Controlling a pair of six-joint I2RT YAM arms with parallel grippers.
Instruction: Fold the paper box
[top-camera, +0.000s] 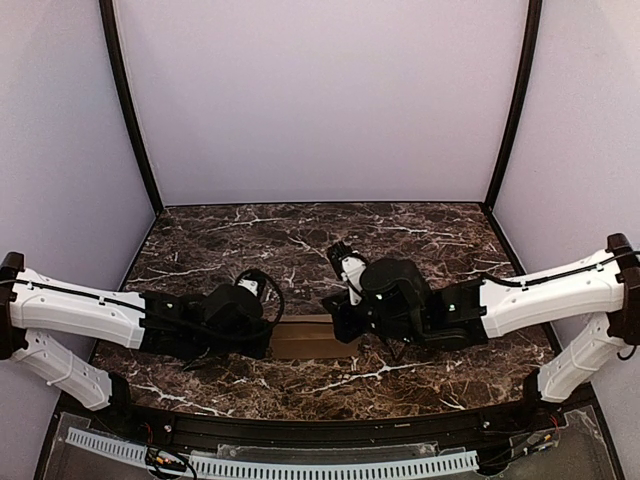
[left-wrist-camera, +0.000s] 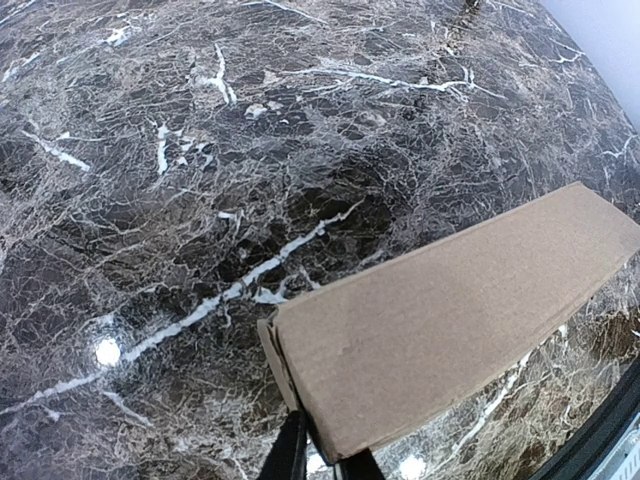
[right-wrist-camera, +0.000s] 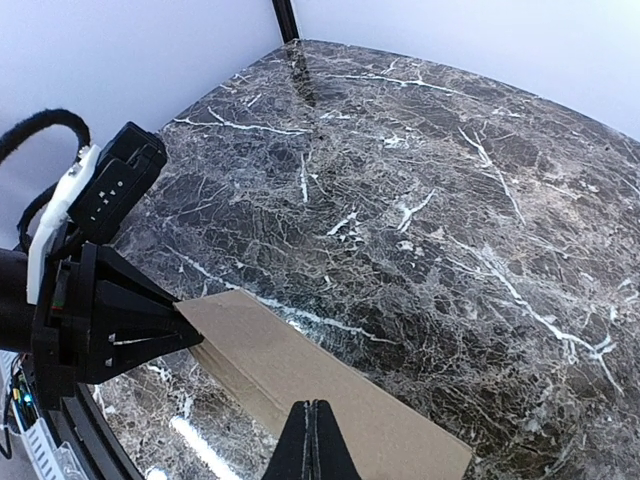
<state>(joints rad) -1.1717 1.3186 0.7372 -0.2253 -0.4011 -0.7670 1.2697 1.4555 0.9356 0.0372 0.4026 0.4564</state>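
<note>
The paper box (top-camera: 300, 337) is a narrow brown cardboard box held up above the marble table between the two arms. My left gripper (top-camera: 262, 338) holds its left end. In the left wrist view the dark fingers (left-wrist-camera: 290, 450) pinch the near corner of the paper box (left-wrist-camera: 450, 320). My right gripper (top-camera: 338, 322) is at the box's right end. In the right wrist view the right gripper (right-wrist-camera: 313, 420) has its fingers pressed together with nothing between them, over the top face of the paper box (right-wrist-camera: 300, 370). I cannot tell whether it touches the cardboard. The left gripper (right-wrist-camera: 150, 330) grips the box's far end there.
The dark marble table (top-camera: 400, 240) stretches back to pale walls with black corner posts (top-camera: 130, 110). A black rail (top-camera: 320, 430) runs along the near edge by the arm bases.
</note>
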